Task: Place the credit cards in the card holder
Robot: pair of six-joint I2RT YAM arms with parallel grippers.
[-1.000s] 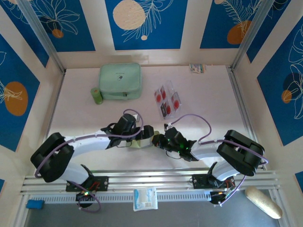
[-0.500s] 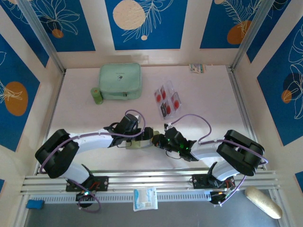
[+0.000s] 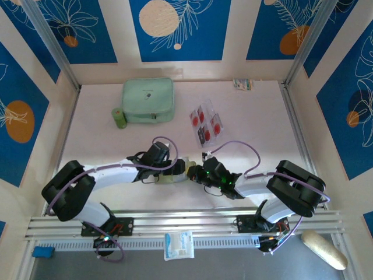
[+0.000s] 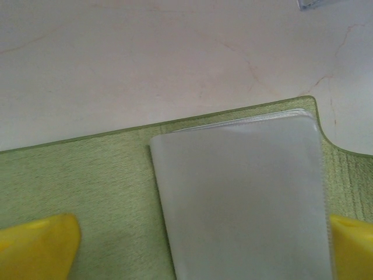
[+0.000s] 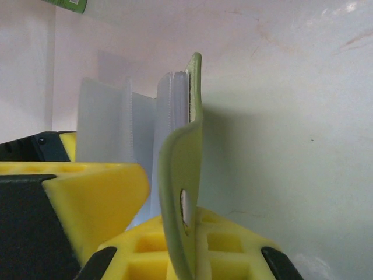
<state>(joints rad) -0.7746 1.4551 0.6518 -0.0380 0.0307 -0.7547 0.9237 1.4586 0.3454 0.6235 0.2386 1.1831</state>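
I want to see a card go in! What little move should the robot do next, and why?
Probably the left gripper, spread open and holding nothing, should close on the card holder's clear pages to spread them open: the right gripper pinches the card holder by its flap, and its pale pocket shows no card.

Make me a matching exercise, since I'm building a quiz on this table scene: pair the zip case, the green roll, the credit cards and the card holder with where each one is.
Things
1. mint-green zip case
2. small green roll
3. credit cards
4. card holder

Places
A. between the left gripper and the right gripper
B. far left part of the table
C. in a loose cluster to the right of the zip case
D. beside the zip case's near left corner

Pairs: 1-B, 2-D, 3-C, 4-A
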